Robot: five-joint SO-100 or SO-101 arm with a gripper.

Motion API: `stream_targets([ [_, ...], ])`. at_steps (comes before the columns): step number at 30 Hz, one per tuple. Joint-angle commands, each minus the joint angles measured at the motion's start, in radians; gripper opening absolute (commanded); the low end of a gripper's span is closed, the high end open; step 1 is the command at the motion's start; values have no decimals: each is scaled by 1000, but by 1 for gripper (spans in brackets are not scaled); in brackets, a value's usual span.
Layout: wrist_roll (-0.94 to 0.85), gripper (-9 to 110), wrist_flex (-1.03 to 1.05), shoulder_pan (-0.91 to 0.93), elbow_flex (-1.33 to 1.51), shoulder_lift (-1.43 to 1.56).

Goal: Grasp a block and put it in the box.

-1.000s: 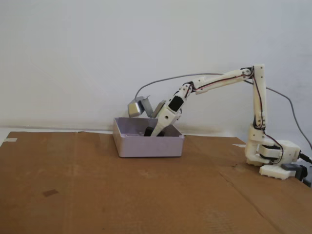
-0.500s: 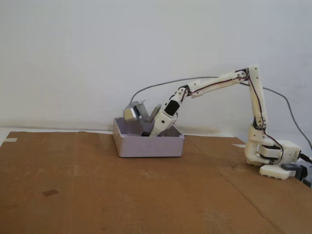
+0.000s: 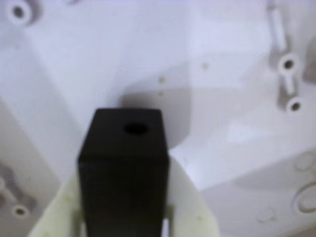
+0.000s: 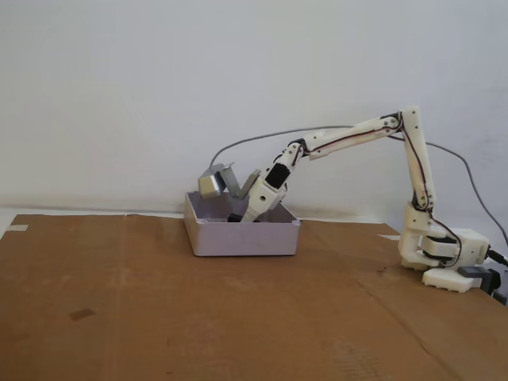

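In the wrist view a matte black block with a round hole in its end stands between my gripper's cream fingers, which are shut on it. Behind it lies the pale lilac floor of the box, close by. In the fixed view the gripper reaches down inside the box from the right. Its tip and the block are mostly hidden behind the front wall.
The box sits at the back of a brown cardboard sheet. The arm's base stands at the right. A shiny grey module with a cable rides on the wrist above the box's left rim.
The arm has stretched further left and lowered. The gripper with the block now sits deeper in the box.
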Motion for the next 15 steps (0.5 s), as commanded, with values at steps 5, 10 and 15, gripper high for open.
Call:
stream_targets([
  [5,-11,1,-51,26,-118,41],
  [10,-11,1,-51,26,-112,41],
  [15,-9,1,-51,26,-110,40],
])
